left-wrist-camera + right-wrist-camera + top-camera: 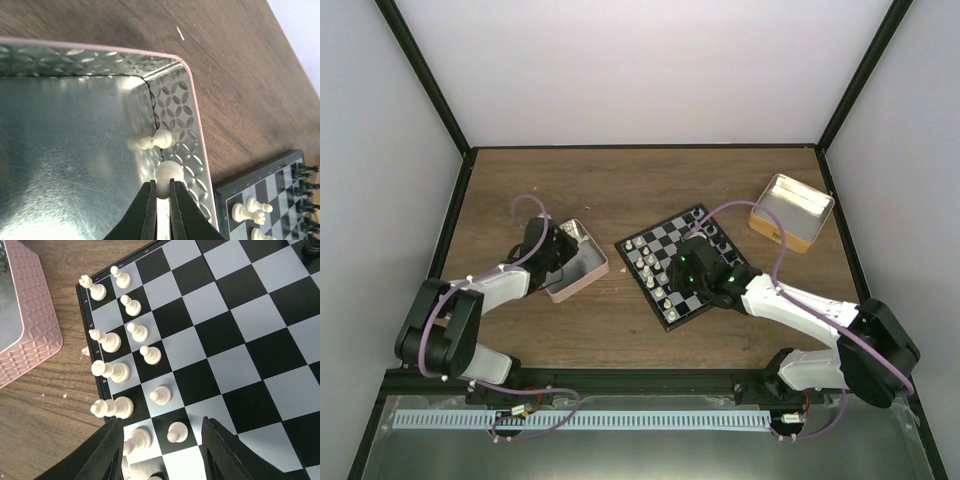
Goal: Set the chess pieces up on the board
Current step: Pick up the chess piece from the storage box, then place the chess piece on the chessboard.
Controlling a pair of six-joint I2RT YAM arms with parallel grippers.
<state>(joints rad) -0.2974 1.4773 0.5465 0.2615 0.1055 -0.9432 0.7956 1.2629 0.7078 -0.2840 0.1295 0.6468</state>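
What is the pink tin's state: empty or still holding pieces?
Not empty. One white piece lies on its side by the wall of the pink tin, and the left gripper pinches a second piece.

Bare wood runs along the table's far edge. A pink tin stands toward the left edge, and a yellow tin sits in the far right corner. The board's middle squares are free. White chessmen crowd two rows under the splayed right gripper. In the pink tin's corner, a loose pawn and the wall hem in the left gripper, which is clamped on a white piece.
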